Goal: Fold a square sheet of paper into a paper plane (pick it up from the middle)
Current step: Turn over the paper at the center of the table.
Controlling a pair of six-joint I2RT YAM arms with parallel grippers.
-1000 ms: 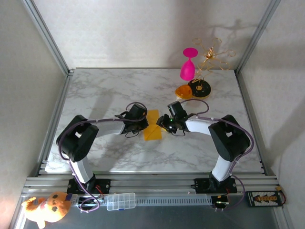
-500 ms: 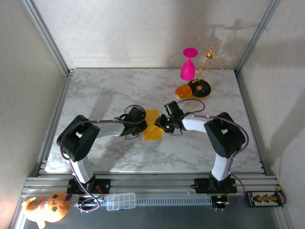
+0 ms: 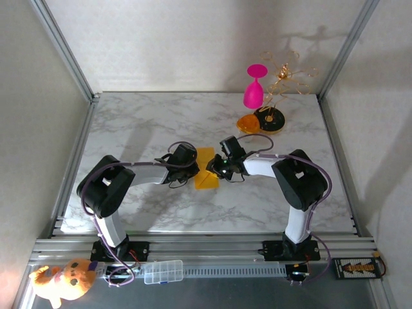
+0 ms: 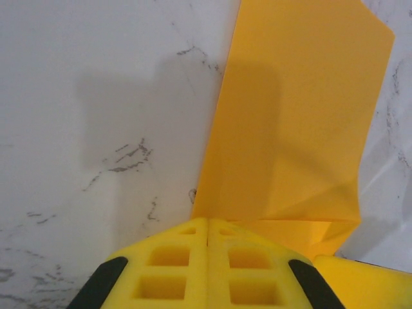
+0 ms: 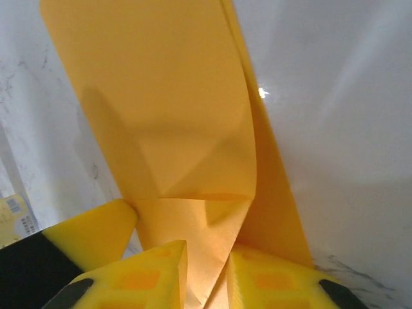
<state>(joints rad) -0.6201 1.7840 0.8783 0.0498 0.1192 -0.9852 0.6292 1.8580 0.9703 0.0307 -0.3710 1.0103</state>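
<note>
Pinching the square sheet of paper [image 3: 206, 175] on the bench [image 3: 141, 129], left jaws clamped on it, right jaws slightly apart around its edge.

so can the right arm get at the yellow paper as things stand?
Probably yes: the right gripper stands open with a fold of the yellow paper already between its fingers; nothing blocks it. The left gripper is shut alongside.

The sheet of paper [image 3: 206, 168] is lying at the middle of the bench [image 3: 141, 122], between the left fingers [image 4: 168, 273] and the right fingers [image 5: 149, 278]. A goblet [image 3: 254, 90], a wire stand [image 3: 284, 76], a disc [image 3: 270, 120] and a cup [image 3: 246, 123] are standing together near the far right corner.
</note>
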